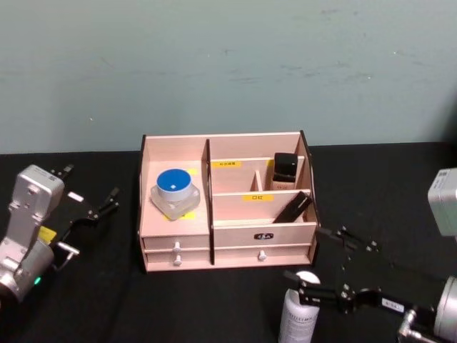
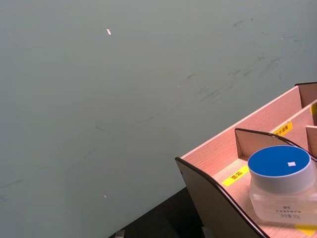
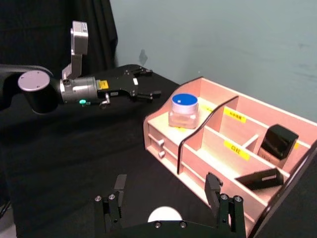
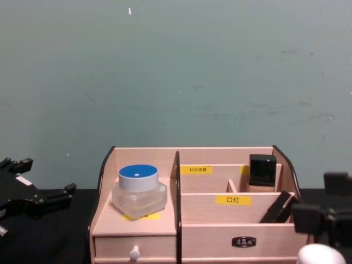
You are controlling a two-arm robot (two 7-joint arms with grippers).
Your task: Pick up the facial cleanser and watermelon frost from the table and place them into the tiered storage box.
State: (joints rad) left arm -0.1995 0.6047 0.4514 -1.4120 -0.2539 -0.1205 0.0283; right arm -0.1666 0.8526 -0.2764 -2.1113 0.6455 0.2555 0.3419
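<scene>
Right hand [image 1: 303, 254] is spread wide at the near right, above the upright white bottle [image 1: 298, 318] on the tabletop just in front of the tiered storage box [image 1: 243, 227]. Its long axis is vertical, white cap below the fingers (cleanser or frost, can't tell). Left hand [image 1: 93, 182], also open, sits well apart on the left.

- We see the tiered storage box [image 1: 175, 146] as pale matt wood, dark-edged.
- We see the jar [image 1: 176, 204] frosted, translucent, its blue lid [image 1: 173, 181] smooth.
- We read the table [image 1: 107, 293] as matt black cloth.
</scene>
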